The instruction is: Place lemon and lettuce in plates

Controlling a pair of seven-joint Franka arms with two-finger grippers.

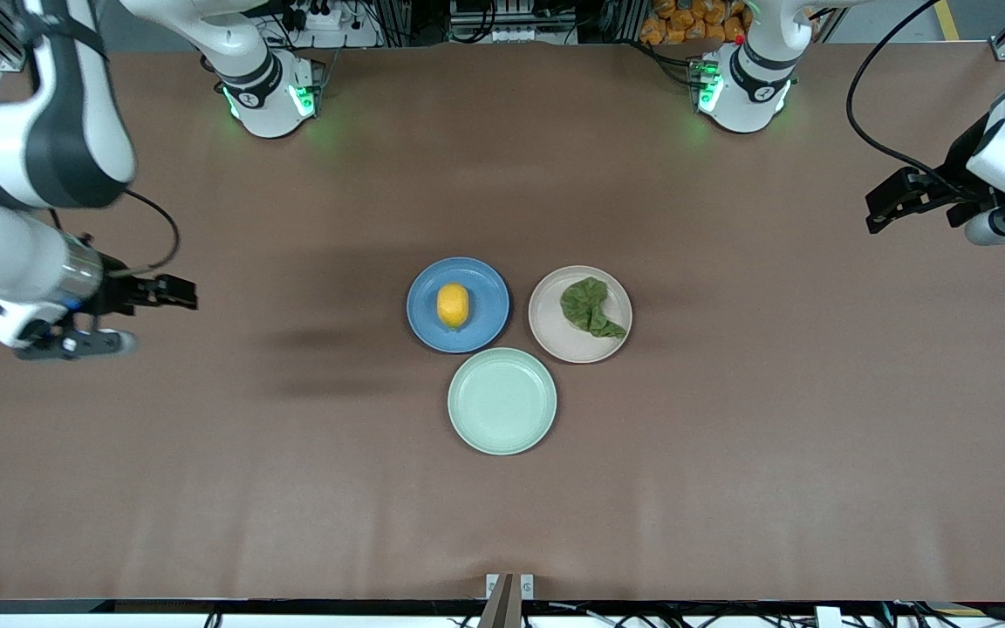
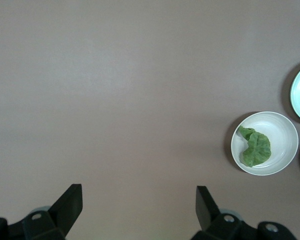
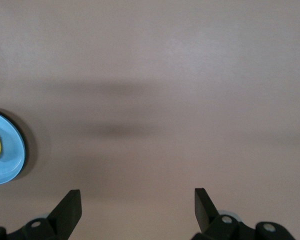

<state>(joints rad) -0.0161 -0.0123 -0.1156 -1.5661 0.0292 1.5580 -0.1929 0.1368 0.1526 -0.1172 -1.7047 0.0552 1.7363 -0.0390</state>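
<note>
Lemon [image 1: 453, 305]: bright yellow, oval.

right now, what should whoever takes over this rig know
Left gripper: open, holding nothing, over bare table at the left arm's end.
Right gripper: open, holding nothing, over bare table at the right arm's end.
Lemon lies on the blue plate; lettuce lies on the beige plate beside it.
Mint-green plate, nearer the front camera, holds nothing.
Done: both items are plated. Nothing appears left to do.
</note>
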